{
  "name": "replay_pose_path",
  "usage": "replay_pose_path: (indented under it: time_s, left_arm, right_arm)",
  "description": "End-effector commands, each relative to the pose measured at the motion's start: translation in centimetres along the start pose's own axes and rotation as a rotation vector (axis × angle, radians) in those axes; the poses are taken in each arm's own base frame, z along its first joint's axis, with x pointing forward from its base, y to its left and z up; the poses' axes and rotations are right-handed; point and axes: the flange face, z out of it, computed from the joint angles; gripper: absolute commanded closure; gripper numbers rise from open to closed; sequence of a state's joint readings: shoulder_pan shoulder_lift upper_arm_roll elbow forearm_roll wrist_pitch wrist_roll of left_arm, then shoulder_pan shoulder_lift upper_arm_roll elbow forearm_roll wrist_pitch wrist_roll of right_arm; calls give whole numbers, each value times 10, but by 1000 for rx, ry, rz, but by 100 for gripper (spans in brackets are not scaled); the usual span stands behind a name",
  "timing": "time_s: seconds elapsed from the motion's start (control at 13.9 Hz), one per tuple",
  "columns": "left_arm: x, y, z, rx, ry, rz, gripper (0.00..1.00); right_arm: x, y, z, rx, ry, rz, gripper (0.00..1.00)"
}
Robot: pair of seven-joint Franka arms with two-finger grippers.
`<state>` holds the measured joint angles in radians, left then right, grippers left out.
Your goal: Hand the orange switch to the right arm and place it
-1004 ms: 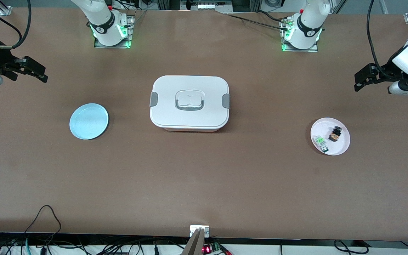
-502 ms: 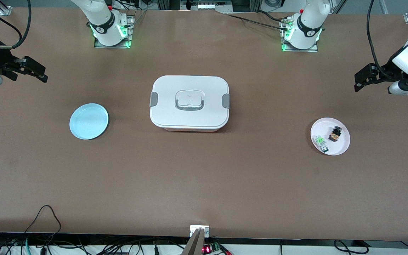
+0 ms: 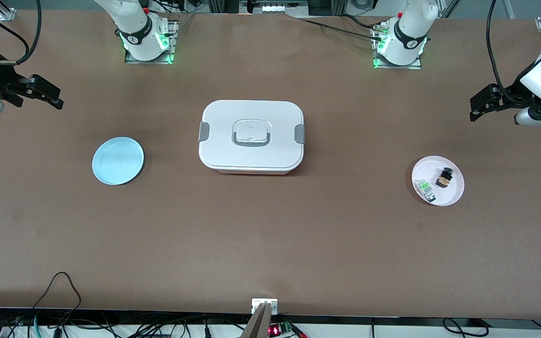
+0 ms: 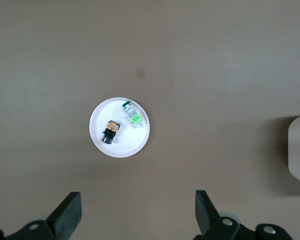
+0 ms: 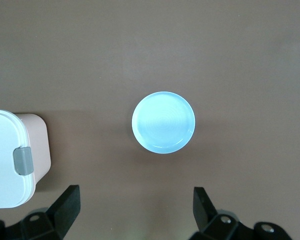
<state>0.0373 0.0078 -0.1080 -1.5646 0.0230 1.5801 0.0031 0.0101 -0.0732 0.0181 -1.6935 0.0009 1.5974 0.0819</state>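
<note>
Orange switch: lay on the pink plate, at about 1 o'clock of the plate's middle; black knob end pointed toward the robots' bases.
Green part: same plate, at about 8 o'clock, just beside the switch but apart from it.
Left gripper: hung high over the table edge at the left arm's end, fingers spread wide, nothing held; likely parked for a clear look down at the plate.
Right gripper: hung at the right arm's end, fingers wide, empty; waited.
Blue plate: bare, probably the drop spot.
Lidded box: mid-table, between the plates.
Open room: bare table around both plates; the pink plate's low rim and the green part were judged the only crowding.
</note>
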Motion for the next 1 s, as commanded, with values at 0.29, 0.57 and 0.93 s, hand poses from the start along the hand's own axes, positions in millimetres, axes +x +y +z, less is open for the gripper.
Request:
replay_pose_path:
  time_s: [0.29,0.57,0.93]
  left_arm:
    - [3,6,-4,-15,8,12,0]
    - [3,2,-4,-12,8,7,0]
    - [20,-12,32,-27,-7,-17,0]
  right_arm:
    - [-8,2,-5,-14,1,15,0]
    - [-8,1,-3,-16,-2,14,0]
    - [-9,2,-4,-14,-4,15,0]
